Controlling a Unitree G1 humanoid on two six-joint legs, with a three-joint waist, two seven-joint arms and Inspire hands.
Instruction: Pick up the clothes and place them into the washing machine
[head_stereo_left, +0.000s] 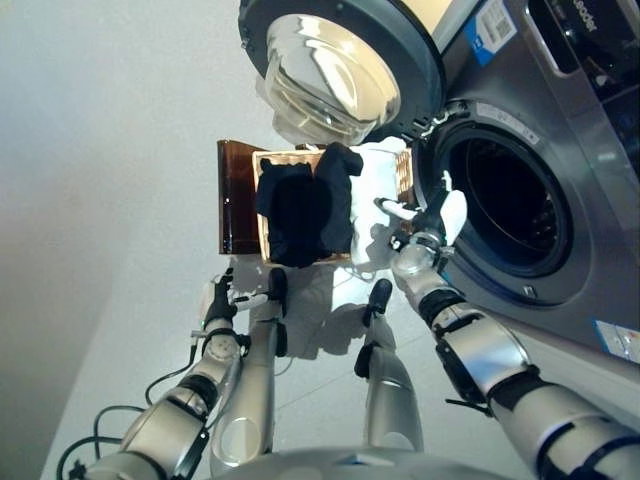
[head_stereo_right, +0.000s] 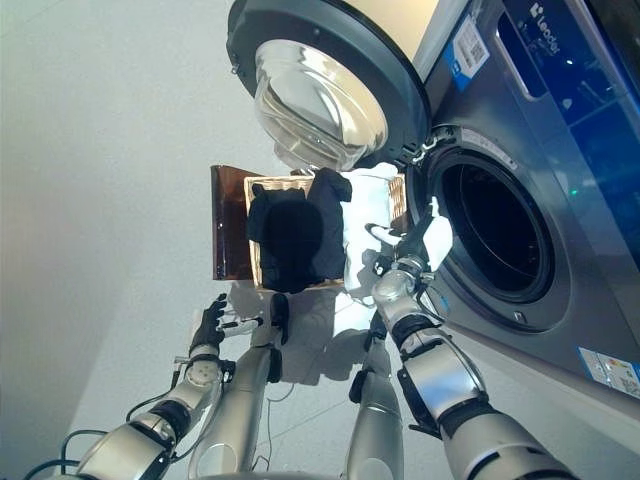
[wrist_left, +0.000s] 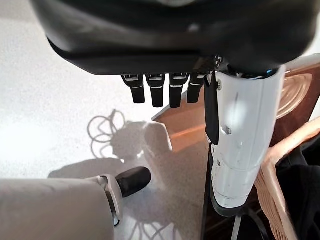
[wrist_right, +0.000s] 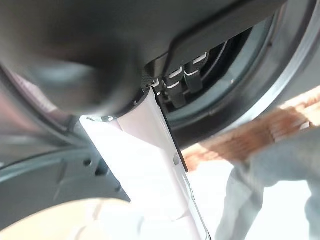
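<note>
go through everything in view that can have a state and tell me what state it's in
Washing machine door: swung fully open.
Drum: looks empty.
Basket: holding clothes.
Dark garment: draped over the basket.
White garment: in the basket.
Right robot hand: open, by the drum opening.
Left robot hand: open, idle, low.

You have a dark grey metal washing machine with a black drum opening, a blue label near its top and a blue panel at its front. Its round door is dark grey around clear, shiny glass. The tan woven wicker basket sits by a glossy brown panel. A black garment and a white garment drape over it. The floor is plain pale grey. Each dark robot hand, right and left, has a white thumb cover.
</note>
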